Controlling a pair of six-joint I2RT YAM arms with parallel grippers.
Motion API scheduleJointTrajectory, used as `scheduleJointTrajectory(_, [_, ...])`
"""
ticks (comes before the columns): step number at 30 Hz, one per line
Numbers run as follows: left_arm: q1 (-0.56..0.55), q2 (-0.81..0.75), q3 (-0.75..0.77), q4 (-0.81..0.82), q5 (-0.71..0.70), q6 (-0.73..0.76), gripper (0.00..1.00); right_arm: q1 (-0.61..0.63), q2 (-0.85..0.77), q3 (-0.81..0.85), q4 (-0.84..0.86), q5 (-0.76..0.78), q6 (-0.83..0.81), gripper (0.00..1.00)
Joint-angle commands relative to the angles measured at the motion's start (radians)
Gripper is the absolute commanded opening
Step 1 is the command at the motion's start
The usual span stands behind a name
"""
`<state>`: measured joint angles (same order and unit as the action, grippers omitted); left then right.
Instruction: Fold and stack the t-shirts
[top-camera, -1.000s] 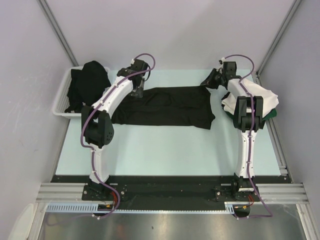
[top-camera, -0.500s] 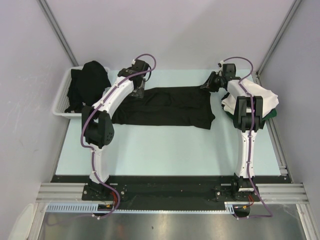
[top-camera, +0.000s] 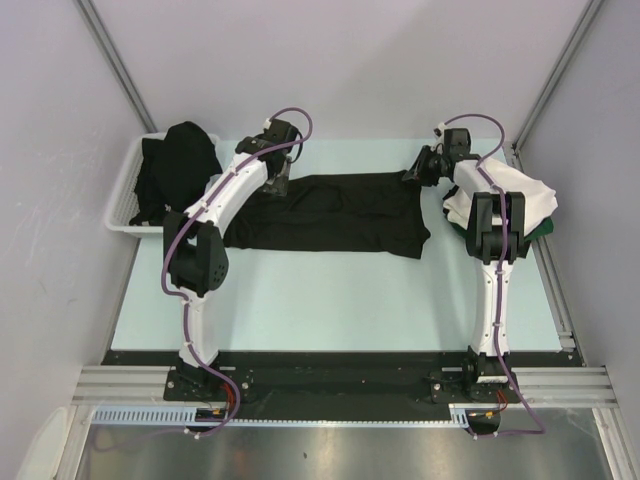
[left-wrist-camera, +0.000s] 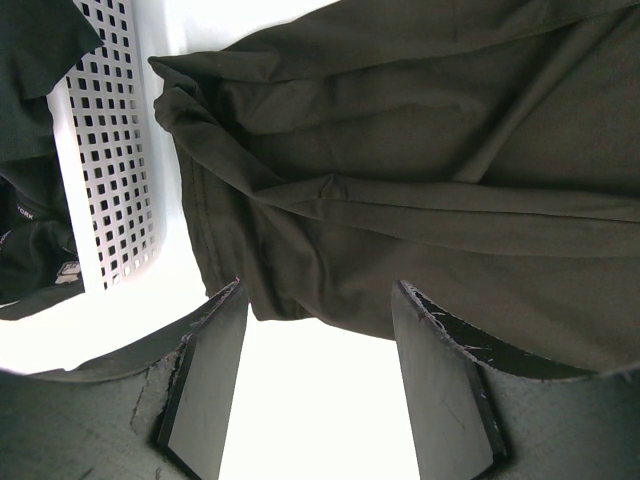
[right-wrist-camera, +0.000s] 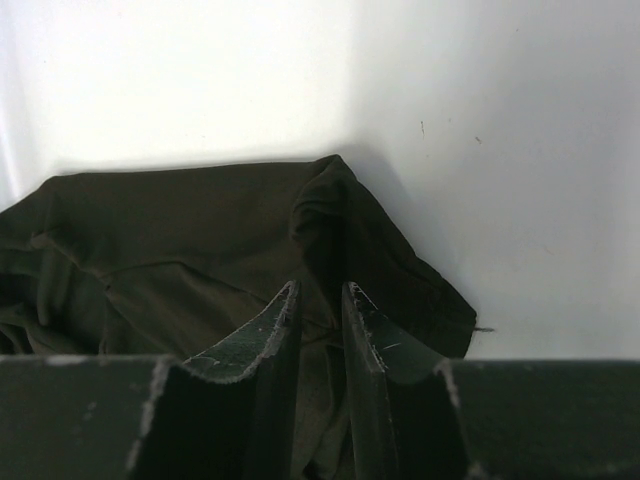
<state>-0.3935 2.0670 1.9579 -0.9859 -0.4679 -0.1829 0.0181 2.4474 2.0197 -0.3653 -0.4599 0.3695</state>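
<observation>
No writing can be read anywhere: a pale mark shows on the dark cloth in the basket (left-wrist-camera: 110, 150) at the left edge of the left wrist view, but it is too small to make out.

A black t-shirt (top-camera: 330, 212) lies spread across the far half of the pale worktop (top-camera: 330, 290), lengthwise from left to right and creased. The left hand (top-camera: 278, 180) hangs over its far left corner, just beside the white slotted basket (top-camera: 125, 195), which holds a heap of black shirts (top-camera: 180, 160). In the wrist view the left hand (left-wrist-camera: 320, 380) stands wide, its two fingers (left-wrist-camera: 205, 390) well apart. The shirt's (left-wrist-camera: 420, 150) rumpled hem lies past the fingertips, and nothing is clasped between them.

The right hand (top-camera: 415, 170) sits at the shirt's far right corner, pointing left (its forearm crosses above the stack). From its own camera the right hand (right-wrist-camera: 320, 330) is narrow, with only a slim gap between the fingers (right-wrist-camera: 270, 370). A raised fold of the shirt (right-wrist-camera: 180, 250) runs up into that gap, and I cannot tell whether the cloth is pinched or merely lying there.

At the worktop's right edge, under the right arm's elbow, rests a stack of folded shirts. A white one (top-camera: 535, 200) is on top and a dark green edge (top-camera: 545, 228) peeps out beneath it.
</observation>
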Motion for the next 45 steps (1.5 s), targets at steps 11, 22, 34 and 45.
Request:
scheduleJointTrajectory(11, [-0.008, -0.03, 0.027, 0.003, -0.025, 0.008, 0.65, 0.028, 0.045, 0.047, -0.011, -0.002, -0.024, 0.31])
scheduleJointTrajectory(22, [-0.008, -0.038, 0.007, 0.009, -0.031, 0.008, 0.65, 0.025, 0.061, 0.065, -0.003, -0.017, -0.003, 0.0])
scheduleJointTrajectory(34, [-0.011, -0.054, -0.039, 0.018, -0.006, -0.009, 0.64, 0.008, 0.081, 0.162, 0.003, -0.052, 0.088, 0.0])
scheduleJointTrajectory(45, [-0.013, -0.064, -0.057, 0.024, 0.002, -0.015, 0.64, -0.01, 0.091, 0.162, 0.14, -0.114, 0.281, 0.0])
